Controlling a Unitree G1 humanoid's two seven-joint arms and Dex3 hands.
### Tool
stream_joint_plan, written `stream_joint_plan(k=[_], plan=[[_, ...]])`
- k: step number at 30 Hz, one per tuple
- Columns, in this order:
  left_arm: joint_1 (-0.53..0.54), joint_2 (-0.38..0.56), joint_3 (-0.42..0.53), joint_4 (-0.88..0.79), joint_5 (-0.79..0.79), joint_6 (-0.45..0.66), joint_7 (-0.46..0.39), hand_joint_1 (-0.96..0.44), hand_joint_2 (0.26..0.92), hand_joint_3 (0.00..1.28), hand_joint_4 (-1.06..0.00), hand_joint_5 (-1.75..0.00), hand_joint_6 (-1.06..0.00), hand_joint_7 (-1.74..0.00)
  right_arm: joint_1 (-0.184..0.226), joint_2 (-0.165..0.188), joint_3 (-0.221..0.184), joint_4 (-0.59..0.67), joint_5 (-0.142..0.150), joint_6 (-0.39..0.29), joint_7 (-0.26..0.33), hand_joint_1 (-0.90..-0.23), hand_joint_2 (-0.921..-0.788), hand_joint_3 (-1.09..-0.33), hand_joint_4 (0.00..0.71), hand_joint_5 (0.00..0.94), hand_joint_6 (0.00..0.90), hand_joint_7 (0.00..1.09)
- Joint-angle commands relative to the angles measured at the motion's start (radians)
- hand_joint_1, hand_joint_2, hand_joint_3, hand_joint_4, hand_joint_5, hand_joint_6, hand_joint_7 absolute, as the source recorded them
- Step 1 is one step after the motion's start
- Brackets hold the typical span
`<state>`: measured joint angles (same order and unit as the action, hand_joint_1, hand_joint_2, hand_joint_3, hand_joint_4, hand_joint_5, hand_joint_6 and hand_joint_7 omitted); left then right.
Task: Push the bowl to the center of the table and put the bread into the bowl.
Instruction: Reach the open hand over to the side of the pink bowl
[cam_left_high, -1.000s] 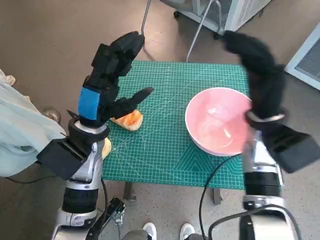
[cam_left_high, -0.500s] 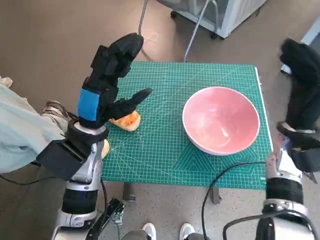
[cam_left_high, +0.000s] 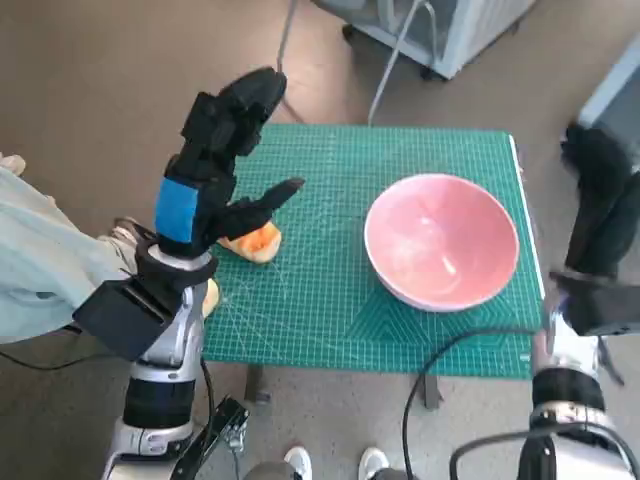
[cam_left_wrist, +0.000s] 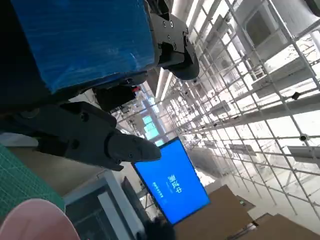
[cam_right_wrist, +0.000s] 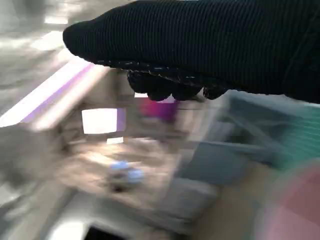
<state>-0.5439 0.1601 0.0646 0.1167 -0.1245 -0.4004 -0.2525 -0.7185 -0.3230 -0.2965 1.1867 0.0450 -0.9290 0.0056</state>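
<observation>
pink bowl (cam_left_high: 442, 241) holding nothing, bread (cam_left_high: 254, 241) beside it, left hand (cam_left_high: 218, 160) spread, right hand (cam_left_high: 600, 205) fingers unclear

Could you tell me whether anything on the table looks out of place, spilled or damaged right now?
Nothing looks spilled or broken. The pink bowl sits upright and empty, toward the right side of the green mat rather than at its center. The bread lies on the mat, outside the bowl, partly under the left robot hand.
</observation>
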Motion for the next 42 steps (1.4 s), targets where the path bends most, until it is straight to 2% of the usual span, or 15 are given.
stream_joint_plan(k=[1, 12, 18, 28, 36, 42], plan=[[0.008, 0.008, 0.007, -0.001, -0.004, 0.006, -0.001, -0.31, 0.921, 0.19, -0.37, 0.0, -0.16, -0.58, 0.026, 0.025, -0.005, 0.054, 0.011, 0.061, -0.011, -0.566, -0.921, -0.949, 0.249, 0.005, 0.012, 0.67], [0.013, 0.019, 0.011, -0.01, -0.005, 0.012, -0.006, -0.31, 0.921, 0.19, -0.37, 0.0, -0.16, -0.57, 0.028, 0.101, -0.059, 0.095, 0.097, 0.147, 0.059, -0.542, -0.921, -0.925, 0.237, 0.002, 0.025, 0.66], [0.018, 0.025, 0.012, -0.018, -0.007, 0.017, -0.008, -0.31, 0.921, 0.19, -0.37, 0.0, -0.17, -0.57, 0.009, 0.127, -0.083, 0.11, 0.126, 0.205, 0.079, -0.517, -0.921, -0.926, 0.252, 0.009, 0.056, 0.68], [0.03, 0.033, 0.014, -0.019, -0.011, 0.015, -0.014, -0.31, 0.921, 0.19, -0.36, 0.0, -0.17, -0.56, -0.031, 0.179, -0.079, 0.122, 0.113, 0.267, 0.048, -0.54, -0.921, -0.931, 0.274, 0.018, 0.08, 0.69], [0.046, 0.044, 0.023, -0.032, -0.017, 0.017, -0.022, -0.32, 0.921, 0.19, -0.36, 0.0, -0.17, -0.54, -0.077, 0.217, -0.102, 0.13, 0.131, 0.306, 0.059, -0.553, -0.921, -0.927, 0.285, 0.02, 0.09, 0.68], [0.062, 0.053, 0.033, -0.043, -0.022, 0.018, -0.028, -0.33, 0.921, 0.18, -0.36, 0.0, -0.2, -0.49, -0.114, 0.243, -0.121, 0.135, 0.139, 0.329, 0.045, -0.547, -0.921, -0.927, 0.271, 0.011, 0.099, 0.67]])
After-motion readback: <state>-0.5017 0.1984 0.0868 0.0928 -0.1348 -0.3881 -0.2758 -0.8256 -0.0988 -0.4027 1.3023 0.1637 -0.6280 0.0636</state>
